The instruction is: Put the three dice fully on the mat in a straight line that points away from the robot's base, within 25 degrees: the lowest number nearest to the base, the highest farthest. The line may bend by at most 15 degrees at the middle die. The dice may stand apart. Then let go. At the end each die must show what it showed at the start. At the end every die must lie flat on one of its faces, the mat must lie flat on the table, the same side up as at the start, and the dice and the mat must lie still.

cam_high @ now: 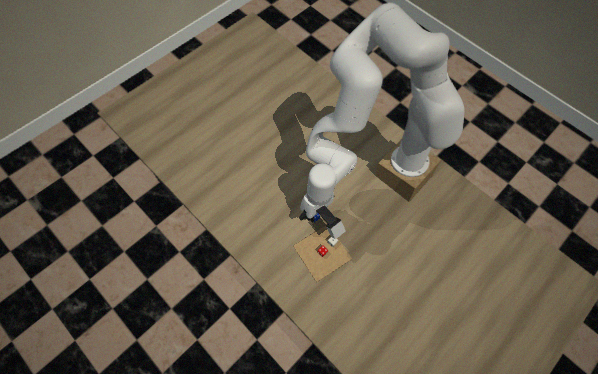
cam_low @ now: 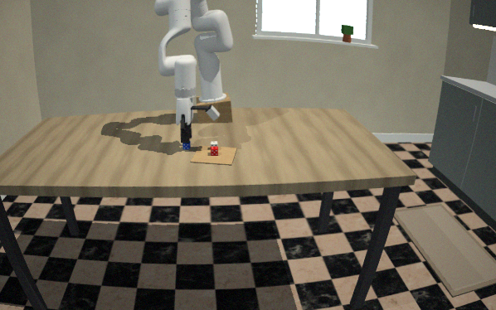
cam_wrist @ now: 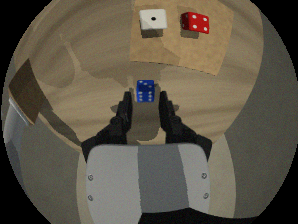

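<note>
A tan mat [cam_high: 322, 257] lies on the wooden table in front of the robot's base. A red die [cam_high: 323, 251] and a white die [cam_high: 333, 241] sit on it; the white one shows a single pip in the wrist view [cam_wrist: 152, 20], and the red die [cam_wrist: 194, 22] lies beside it. A blue die [cam_wrist: 145, 91] [cam_low: 186, 146] sits on the table just off the mat's left edge. My gripper [cam_wrist: 145, 99] points straight down with a finger on each side of the blue die. The fingers stand part open, with small gaps to the die.
The robot's base stands on a wooden block [cam_high: 409, 172] behind the mat. The arm's shadow falls across the table to the left of the mat.
</note>
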### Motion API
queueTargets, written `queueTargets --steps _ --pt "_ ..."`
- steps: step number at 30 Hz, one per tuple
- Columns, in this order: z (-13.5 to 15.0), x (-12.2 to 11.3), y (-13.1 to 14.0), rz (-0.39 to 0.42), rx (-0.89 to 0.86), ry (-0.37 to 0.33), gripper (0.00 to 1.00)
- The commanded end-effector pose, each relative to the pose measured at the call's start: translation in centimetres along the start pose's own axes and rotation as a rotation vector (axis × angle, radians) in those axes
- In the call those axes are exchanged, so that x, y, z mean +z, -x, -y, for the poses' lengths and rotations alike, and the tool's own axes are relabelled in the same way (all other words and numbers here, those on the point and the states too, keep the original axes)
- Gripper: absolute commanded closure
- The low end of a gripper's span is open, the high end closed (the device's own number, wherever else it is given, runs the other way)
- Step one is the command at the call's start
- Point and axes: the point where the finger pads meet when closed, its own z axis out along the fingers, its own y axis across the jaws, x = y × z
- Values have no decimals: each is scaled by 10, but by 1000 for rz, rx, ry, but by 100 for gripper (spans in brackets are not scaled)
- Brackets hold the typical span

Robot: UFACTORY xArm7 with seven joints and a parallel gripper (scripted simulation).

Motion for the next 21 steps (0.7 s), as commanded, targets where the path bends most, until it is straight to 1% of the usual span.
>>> queueTargets --steps 1,9,21 --pt "-1 -1 0 0 0 3 58" --pt "-1 2 0 0 0 3 58" --pt "-1 18 0 0 0 3 58"
